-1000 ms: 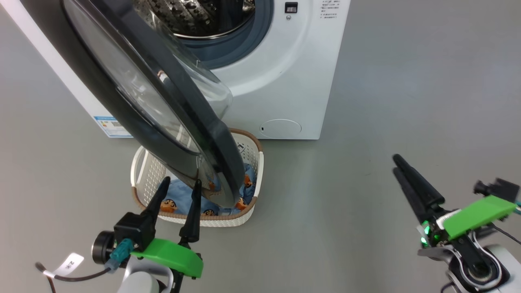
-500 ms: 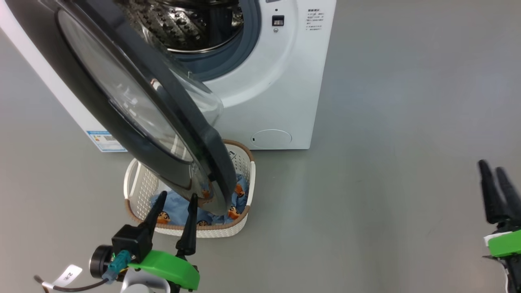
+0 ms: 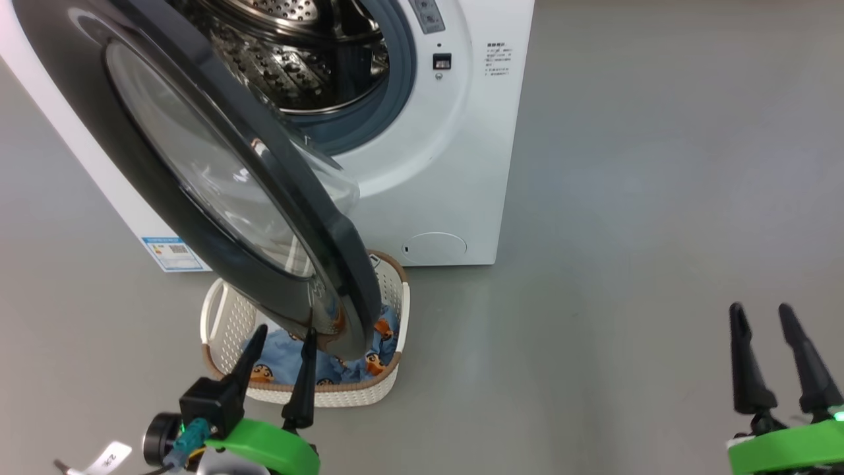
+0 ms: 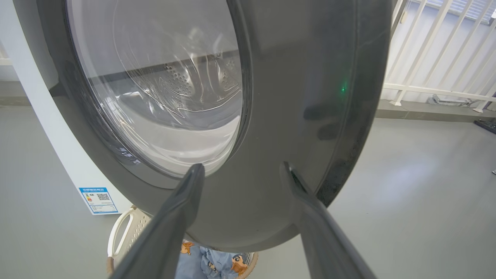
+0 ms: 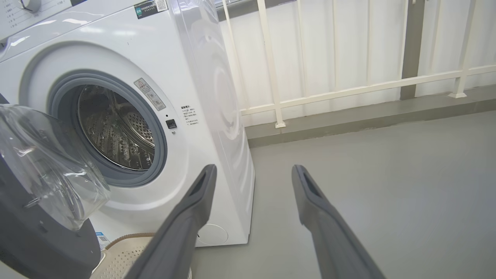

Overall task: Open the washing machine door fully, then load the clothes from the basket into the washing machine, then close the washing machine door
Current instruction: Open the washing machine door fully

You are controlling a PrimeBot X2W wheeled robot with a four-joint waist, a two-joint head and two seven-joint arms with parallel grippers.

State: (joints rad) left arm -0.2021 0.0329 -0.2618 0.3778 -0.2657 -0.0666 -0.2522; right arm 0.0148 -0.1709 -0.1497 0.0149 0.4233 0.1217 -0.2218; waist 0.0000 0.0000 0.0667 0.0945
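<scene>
Half open at best: washing machine door (image 3: 217, 191) swings out over the basket (image 3: 343, 394), and its lower black rim covers most of the clothes (image 3: 277, 363). Door angle looks unchanged over the last second. The whole head view has shifted, so that's camera motion; more of the drum (image 3: 297, 66) is in view now. Real change: right gripper (image 3: 760, 308) has pulled back from mid-right to low right, fingers apart, holding nothing, well clear of the washing machine (image 3: 455, 165). Left gripper (image 3: 283, 330) sits just in front of the door's lower rim, fingers apart, empty. My read: step one isn't done, the left arm is placed where a push would close the door, not open it wider, and the basket is blocked for now. Can't tell whether the left fingertips touch the rim. Hinge is cut off at upper left. Clothes can't be counted; only blue printed fabric shows.
</scene>
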